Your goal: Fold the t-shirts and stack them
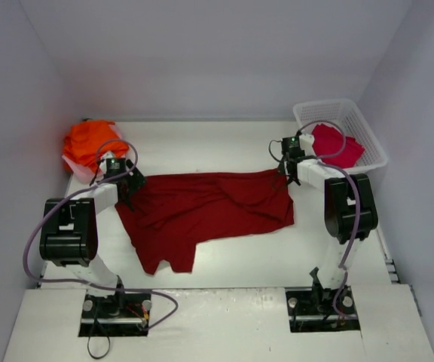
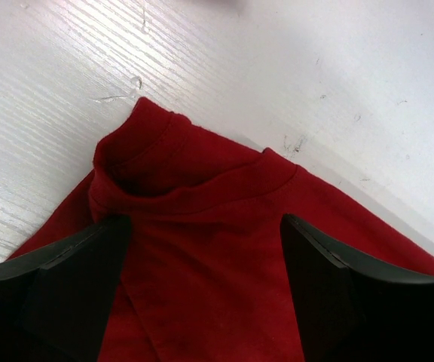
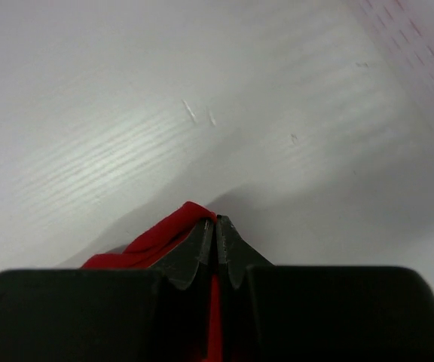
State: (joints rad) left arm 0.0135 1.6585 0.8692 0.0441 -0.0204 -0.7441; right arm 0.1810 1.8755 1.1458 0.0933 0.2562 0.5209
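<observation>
A large dark red t-shirt (image 1: 209,207) lies spread across the middle of the table, partly rumpled, with one part hanging toward the near edge. My left gripper (image 1: 127,183) is at its left end. In the left wrist view that gripper (image 2: 206,220) is open, its black fingers (image 2: 74,286) straddling a hemmed fold of the red cloth (image 2: 202,173). My right gripper (image 1: 286,172) is at the shirt's far right corner. Up close, this gripper (image 3: 217,222) is shut on a pinch of red cloth (image 3: 157,237). Bright orange t-shirts (image 1: 89,143) are heaped at the back left.
A white lattice basket (image 1: 324,104) stands at the back right and holds a crimson t-shirt (image 1: 337,143). The white table (image 1: 224,143) is enclosed by pale walls on three sides. Both arm bases are bolted at the near edge.
</observation>
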